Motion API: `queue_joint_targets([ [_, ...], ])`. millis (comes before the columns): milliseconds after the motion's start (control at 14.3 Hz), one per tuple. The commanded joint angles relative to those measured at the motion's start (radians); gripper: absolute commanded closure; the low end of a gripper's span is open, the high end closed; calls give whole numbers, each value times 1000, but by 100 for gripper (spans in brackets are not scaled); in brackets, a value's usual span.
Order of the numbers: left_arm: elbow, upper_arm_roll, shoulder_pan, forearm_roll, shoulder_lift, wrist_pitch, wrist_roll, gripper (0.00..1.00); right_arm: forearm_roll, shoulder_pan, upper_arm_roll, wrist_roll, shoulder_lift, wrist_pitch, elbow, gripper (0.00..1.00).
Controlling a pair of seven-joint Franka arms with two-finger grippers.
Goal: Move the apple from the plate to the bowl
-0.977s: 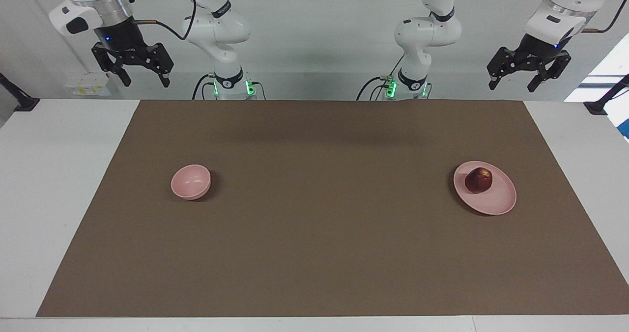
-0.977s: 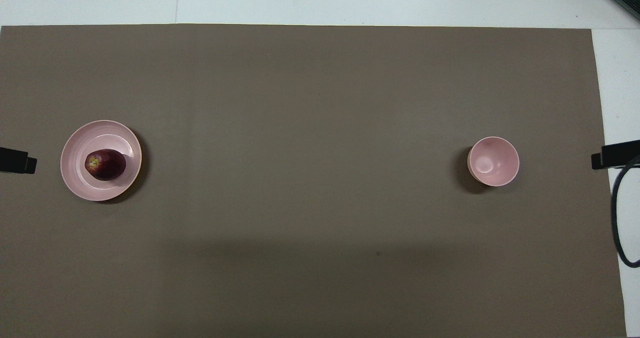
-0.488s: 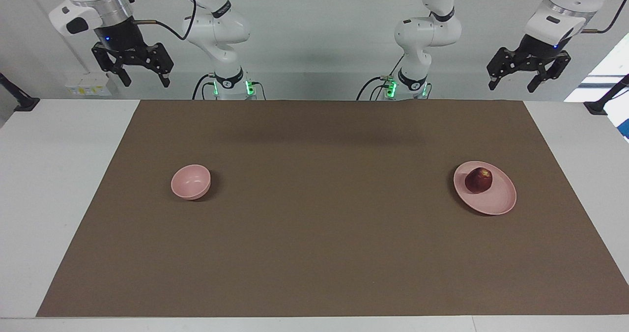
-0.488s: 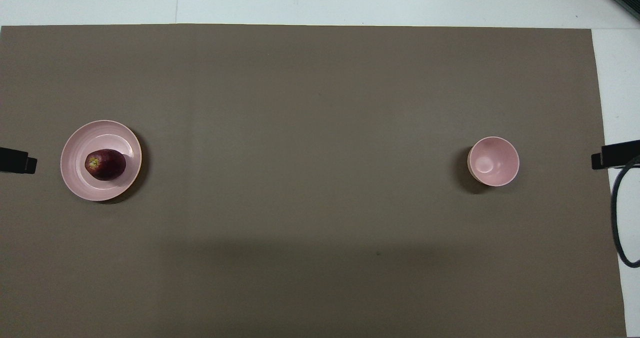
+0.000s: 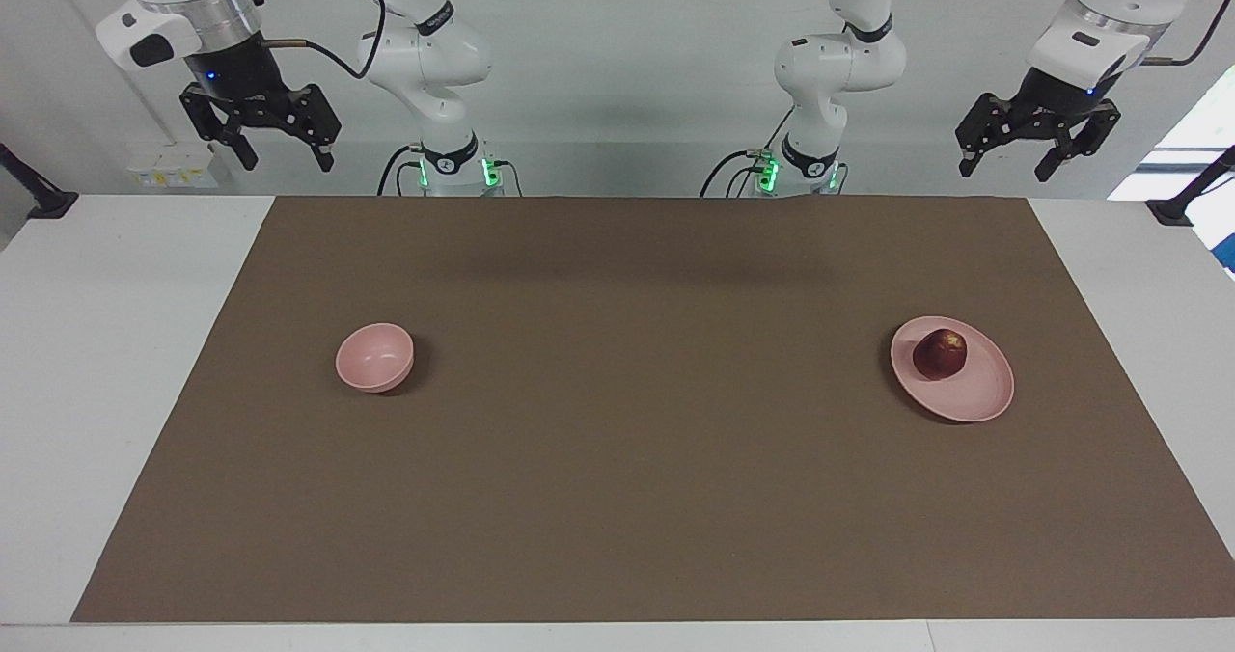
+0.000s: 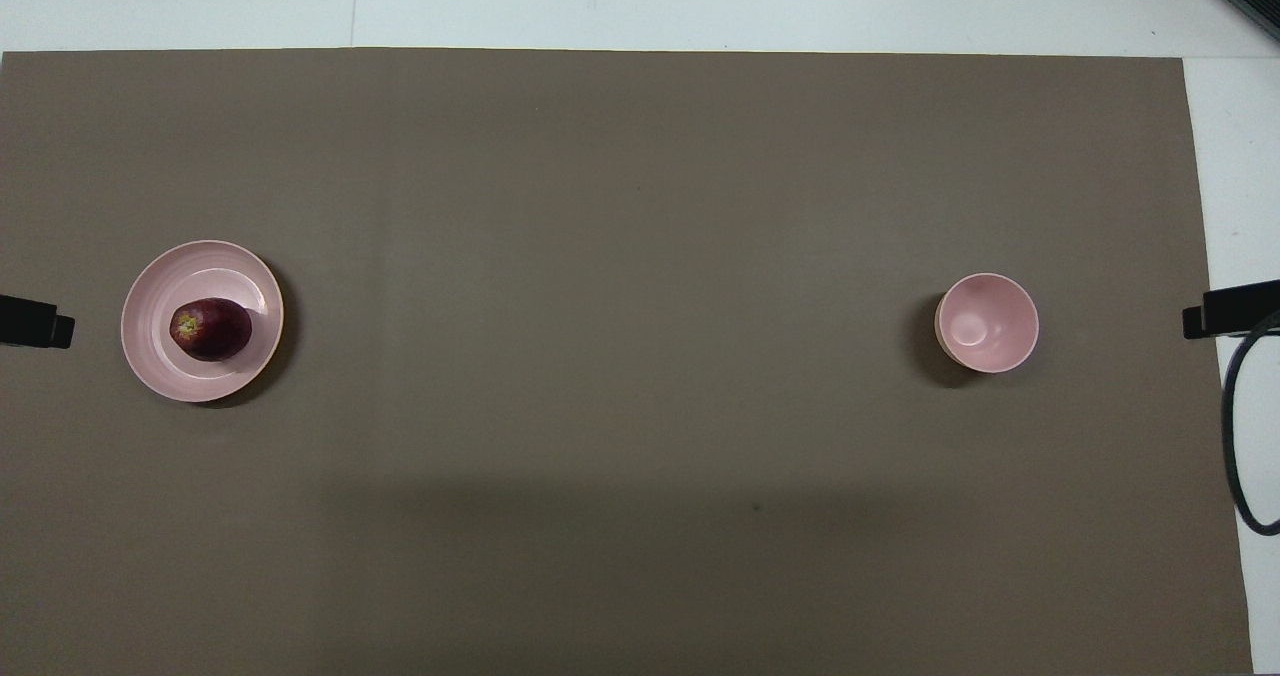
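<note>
Since a second ago: both grippers have held still; apple, plate and bowl unmoved.

Facing view. Count: one apple [image 5: 941, 354], one plate [image 5: 970, 396], one bowl [image 5: 374, 357], two arms, one brown mat [image 5: 617, 498]. Apple sits on the plate, on the part nearer the robots, toward the left arm's end of the table. Left gripper [image 5: 1009, 163] hangs high over the robots' edge of the table at that same end, fingers apart, holding nothing; apple is well apart from it, down on the plate. Right gripper [image 5: 283, 159] hangs high at the right arm's end, fingers apart, holding nothing. Bowl stands upright on the mat toward the right arm's end, well apart from the plate.

Overhead view. Same count of apple [image 6: 211, 329], plate [image 6: 160, 376] and bowl [image 6: 987, 322]. This view shows the apple's yellowish stem-end patch and the bowl's inside, with nothing in it. Each gripper shows here only in part, at the side edges; the facing view gives them better.
</note>
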Motion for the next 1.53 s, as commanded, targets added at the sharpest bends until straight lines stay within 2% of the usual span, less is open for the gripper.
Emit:
queue_joint_targets([
  [0,-50,7,-9,4,-35,25,1,0,-6,-9,5,-16,8,10,10,0],
  [488,-222,21,12,4,-60,134,1,0,-6,-9,5,-16,8,8,10,0],
  [767,-395,21,23,4,-58,381,2,0,-6,-9,5,-16,8,7,11,0],
  [977,-482,21,38,2,-49,499,69,0,-6,-9,5,-16,8,7,11,0],
  [1256,-527,21,61,2,35,620,151,0,-6,-10,5,-16,8,7,11,0],
  [1465,-604,21,83,1,92,821,151,0,-6,-10,5,-16,8,7,10,0],
])
